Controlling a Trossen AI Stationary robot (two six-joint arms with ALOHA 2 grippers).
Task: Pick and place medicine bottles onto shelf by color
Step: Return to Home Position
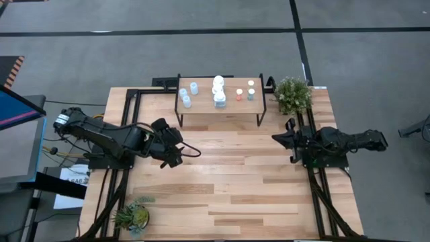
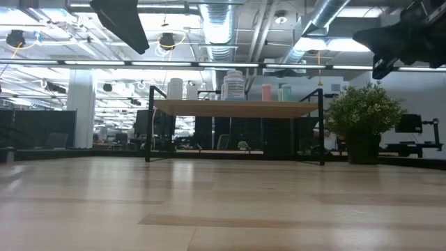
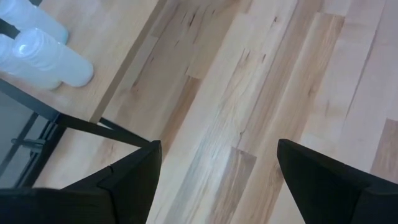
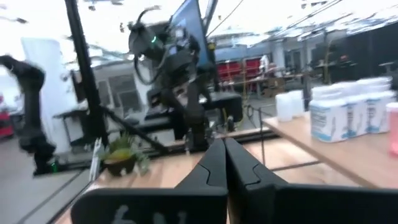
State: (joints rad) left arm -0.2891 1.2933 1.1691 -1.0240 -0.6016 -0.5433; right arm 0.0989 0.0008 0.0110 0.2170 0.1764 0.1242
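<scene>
Since the medicine bottles (image 1: 220, 91) are grouped by colour on the shelf (image 1: 201, 113), the left claw (image 3: 217, 148) is held clear, wide and empty, and the right claw (image 4: 225, 144) closed on nothing, sorting apparently being finished.

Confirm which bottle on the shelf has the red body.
The tiny bottle just right of the white bottles in the high view; no other bottle there shows red.
</scene>
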